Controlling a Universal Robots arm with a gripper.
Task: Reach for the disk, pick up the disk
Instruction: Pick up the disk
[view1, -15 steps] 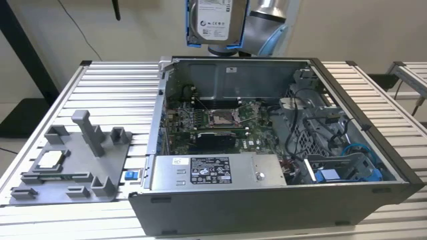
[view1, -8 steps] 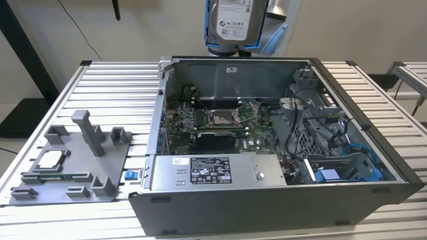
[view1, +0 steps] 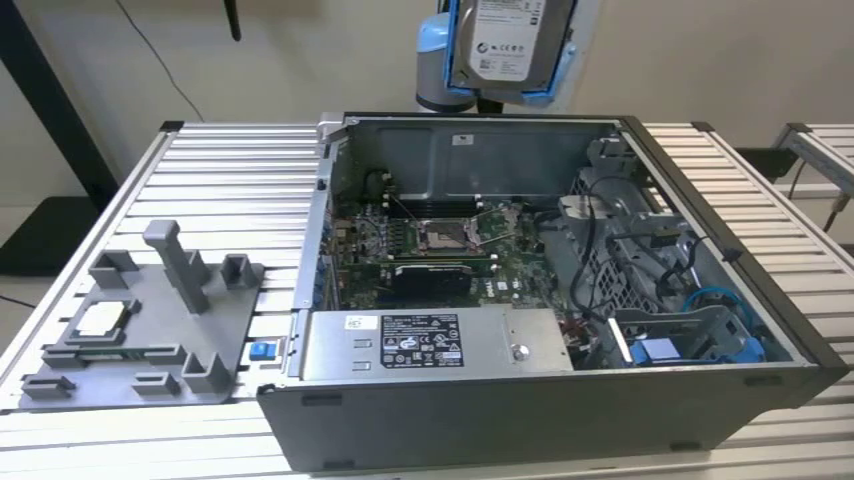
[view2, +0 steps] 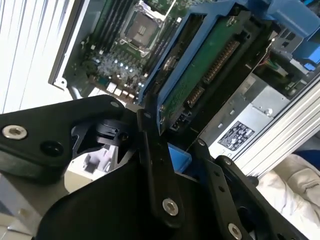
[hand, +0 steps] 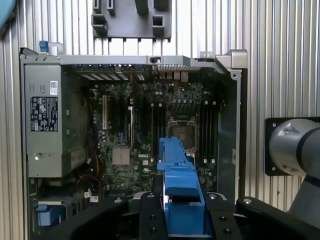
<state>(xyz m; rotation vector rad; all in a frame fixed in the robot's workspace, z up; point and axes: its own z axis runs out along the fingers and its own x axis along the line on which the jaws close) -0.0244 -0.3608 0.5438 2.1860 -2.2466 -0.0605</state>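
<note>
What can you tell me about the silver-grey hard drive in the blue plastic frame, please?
The flat rectangular silver-grey metal hard drive, edged by a bright blue plastic frame, is held upright in the air above the rear of the open grey computer case, clear of it. Its white printed label faces the exterior view; the second wrist view shows its other face, a green circuit board with connectors. The black gripper is shut on it, a finger on either side.

Disk (view1: 514, 40) above computer case (view1: 534, 420); fixture plate (view1: 224, 332) beside case, exterior view's left; both on table (view1: 227, 170).
</note>
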